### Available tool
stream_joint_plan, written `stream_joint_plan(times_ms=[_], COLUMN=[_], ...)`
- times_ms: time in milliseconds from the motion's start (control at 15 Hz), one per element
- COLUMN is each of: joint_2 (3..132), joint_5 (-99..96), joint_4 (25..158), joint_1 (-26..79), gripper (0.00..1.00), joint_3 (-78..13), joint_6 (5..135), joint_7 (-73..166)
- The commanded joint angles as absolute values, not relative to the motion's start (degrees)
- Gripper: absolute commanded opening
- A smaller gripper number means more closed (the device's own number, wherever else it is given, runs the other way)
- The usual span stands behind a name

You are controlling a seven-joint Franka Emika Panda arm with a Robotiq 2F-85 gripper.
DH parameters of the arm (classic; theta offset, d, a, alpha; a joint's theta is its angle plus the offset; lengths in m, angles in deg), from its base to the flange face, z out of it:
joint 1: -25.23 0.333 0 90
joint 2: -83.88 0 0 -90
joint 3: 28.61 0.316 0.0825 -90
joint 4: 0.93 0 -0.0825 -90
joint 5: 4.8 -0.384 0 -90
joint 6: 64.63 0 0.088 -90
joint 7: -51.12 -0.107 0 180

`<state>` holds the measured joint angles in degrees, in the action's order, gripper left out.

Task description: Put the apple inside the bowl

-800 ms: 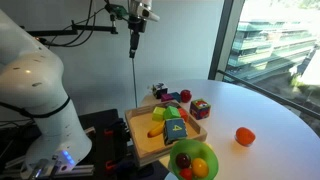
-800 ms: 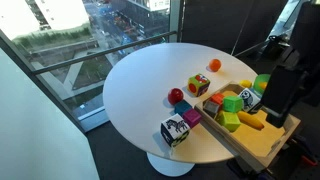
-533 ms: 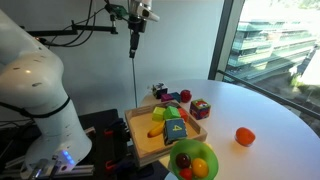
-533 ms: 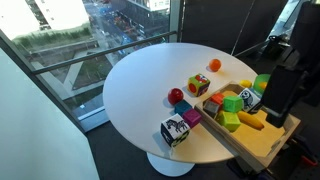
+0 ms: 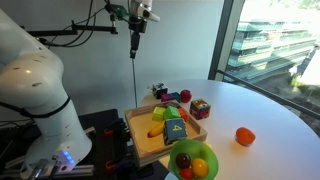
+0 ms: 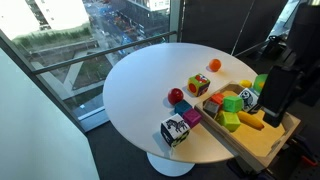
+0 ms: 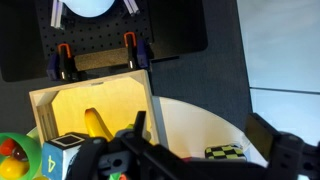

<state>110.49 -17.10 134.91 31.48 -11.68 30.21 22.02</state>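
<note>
The red apple (image 5: 185, 96) (image 6: 177, 96) sits on the white round table, beside the far end of the wooden tray. It does not show in the wrist view. The green bowl (image 5: 190, 160) stands at the tray's other end with small fruits in it. It also shows in the wrist view (image 7: 10, 150) at the left edge, and in an exterior view (image 6: 262, 82) it is partly hidden. My gripper (image 7: 200, 135) hangs high above the tray's edge and the table, jaws wide apart and empty, well away from the apple.
The wooden tray (image 5: 142, 132) (image 7: 90, 95) holds several coloured blocks. A checkered black-and-white cube (image 6: 175, 131) (image 7: 225, 152), a multicoloured cube (image 5: 200, 108) (image 6: 199, 85) and an orange-red ball (image 5: 244, 136) lie on the table. Windows border the table.
</note>
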Motion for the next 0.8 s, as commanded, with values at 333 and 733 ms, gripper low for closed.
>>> stream_joint_plan(times_ms=[333,733], joint_2=[105.4,98.4], joint_5=[-14.8,-13.8], joint_4=[134.9,134.7], joint_1=[32.5,32.7], gripper=[1.0,1.0], joint_3=[-12.6,-15.2], joint_6=[43.6,54.4], joint_7=[27.9,36.3])
